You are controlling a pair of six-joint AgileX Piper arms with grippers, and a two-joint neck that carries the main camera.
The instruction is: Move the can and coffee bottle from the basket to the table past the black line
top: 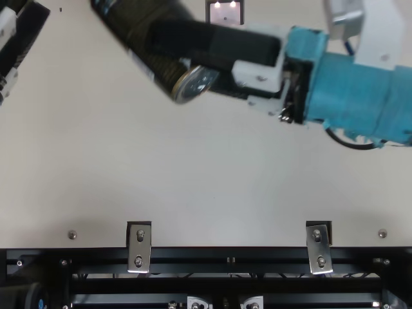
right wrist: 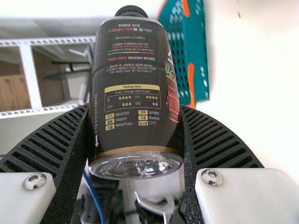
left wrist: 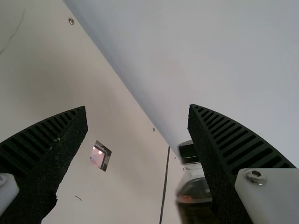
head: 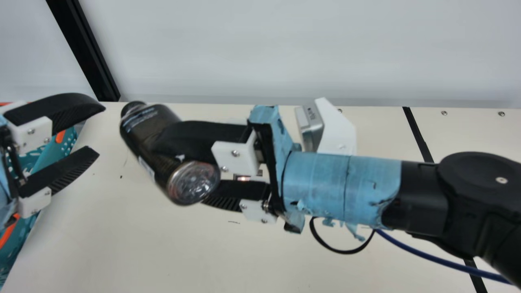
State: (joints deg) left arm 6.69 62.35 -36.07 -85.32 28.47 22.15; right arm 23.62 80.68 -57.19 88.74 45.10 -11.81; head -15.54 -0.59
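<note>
Clearly, coffee bottle held above the table, off to one side of the basket

The right gripper has the bottle clamped between its fingers, tilted, over the table between the basket and the black line. That line lies well apart from the basket. The left gripper is near the basket, its fingers spread apart, their tips toward the bottle.

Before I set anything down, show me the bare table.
Bare table lies between the near metal brackets and raised bottle, and at the far edge past the black line. Crowded: overhead, where the right gripper holds the bottle, and the basket side by the left gripper.
</note>
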